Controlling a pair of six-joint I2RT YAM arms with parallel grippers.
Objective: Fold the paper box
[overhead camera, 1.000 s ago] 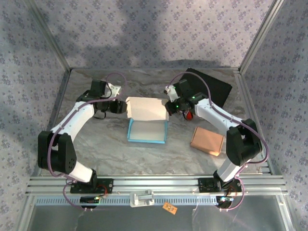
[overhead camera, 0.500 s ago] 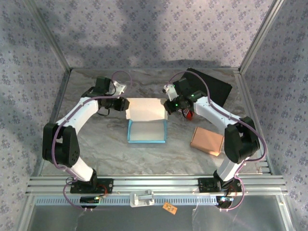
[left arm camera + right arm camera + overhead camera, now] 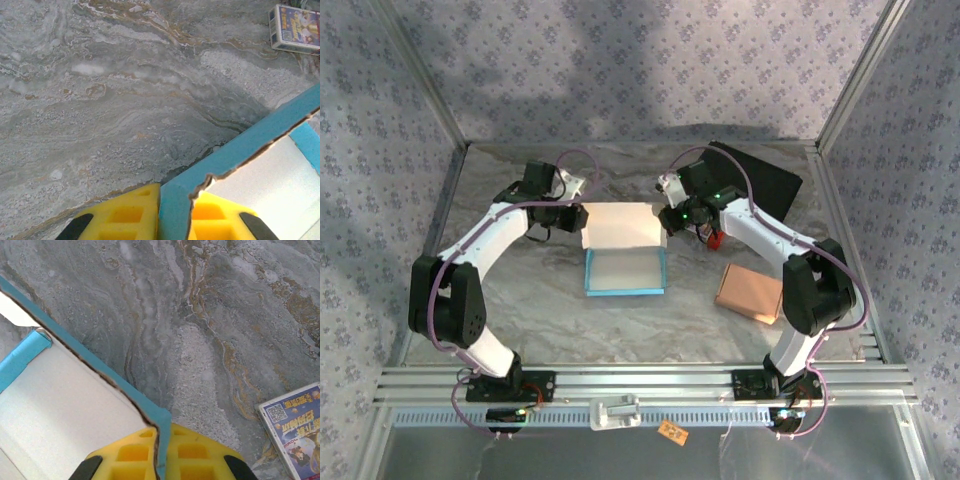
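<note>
The paper box (image 3: 625, 270) is blue outside and white inside, and lies open mid-table. Its lid flap (image 3: 620, 226) stands raised behind the tray. My left gripper (image 3: 578, 216) is shut on the flap's left corner; in the left wrist view its yellow fingers (image 3: 131, 216) pinch the blue edge (image 3: 235, 147). My right gripper (image 3: 667, 219) is shut on the flap's right corner, and the right wrist view has its yellow fingers (image 3: 200, 455) clamping the blue-edged card (image 3: 75, 405).
A tan box (image 3: 750, 291) lies to the right of the paper box. A black mat (image 3: 760, 180) sits at the back right. A small printed card pack (image 3: 295, 29) lies on the marble, also the pack (image 3: 295, 425). Patterned walls enclose the table.
Both grippers have stayed near the flap's corners, and the flap stands much as before. The left arm's elbow has swung inward.
</note>
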